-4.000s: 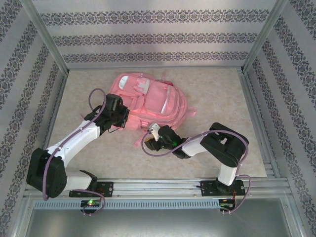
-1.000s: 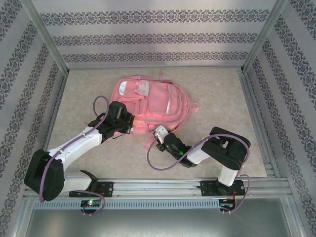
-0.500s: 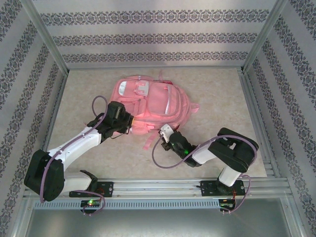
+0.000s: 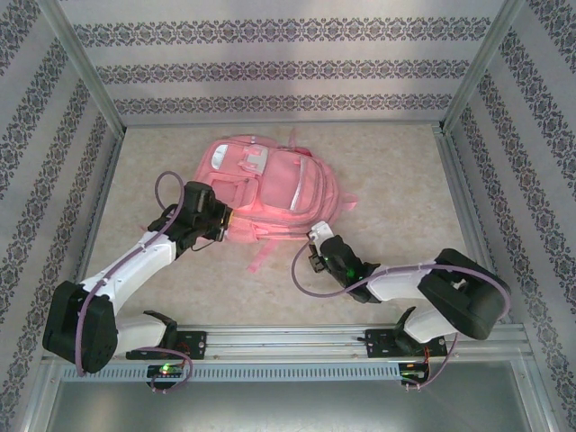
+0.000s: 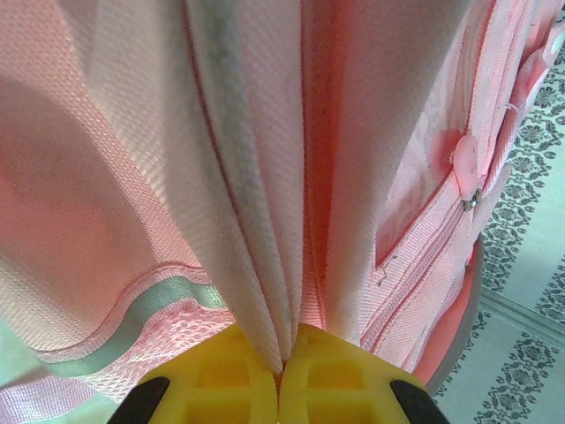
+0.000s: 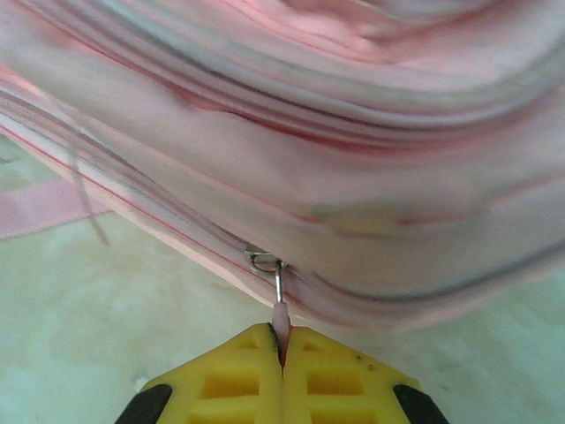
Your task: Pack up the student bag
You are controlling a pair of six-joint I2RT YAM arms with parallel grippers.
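Note:
The student bag (image 4: 274,184), a big pink backpack with pale strips, lies flat on the table's middle. My left gripper (image 4: 226,219) is at the bag's near left corner. Its yellow fingers (image 5: 221,371) are shut on a pinched fold of the student bag's (image 5: 265,177) pink fabric. My right gripper (image 4: 316,237) sits at the bag's near right edge. In the right wrist view that right gripper (image 6: 282,340) is shut on the pink zip pull (image 6: 281,314), which hangs from a metal slider (image 6: 263,259) on the zip line of the student bag (image 6: 353,132).
A loose pink strap (image 4: 260,257) trails from the bag over the beige table (image 4: 396,162) toward the near edge. Patterned walls and metal frame rails (image 4: 468,207) close in the table on three sides. The arm bases stand on the near rail (image 4: 288,340).
My right gripper has slid rightward along the bag's near edge and shut on the zip pull. My left gripper still holds the bag's corner.

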